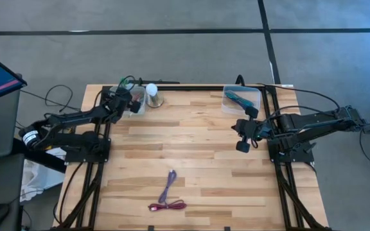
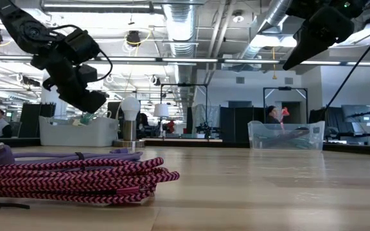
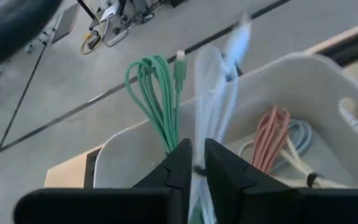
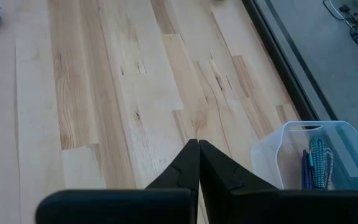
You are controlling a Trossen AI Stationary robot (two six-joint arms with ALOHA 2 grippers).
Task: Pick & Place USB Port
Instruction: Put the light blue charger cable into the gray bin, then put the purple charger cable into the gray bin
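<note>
High view: my left gripper (image 1: 132, 102) sits over the clear bin (image 1: 126, 90) at the table's 11 o'clock corner. My right gripper (image 1: 243, 136) hovers at 3 o'clock, w/ a second bin (image 1: 241, 98) at 1 o'clock. Purple-pink cable (image 1: 167, 196) lies at 6 o'clock.

Low view: the cable coil (image 2: 76, 176) is nearest the lens.

Left wrist: fingers (image 3: 180, 167) clamped on a pale blue cable (image 3: 215, 93), green cable (image 3: 157, 99) just beside.

Right wrist: fingers (image 4: 191, 163) closed, nothing held, above bare wood.
</note>
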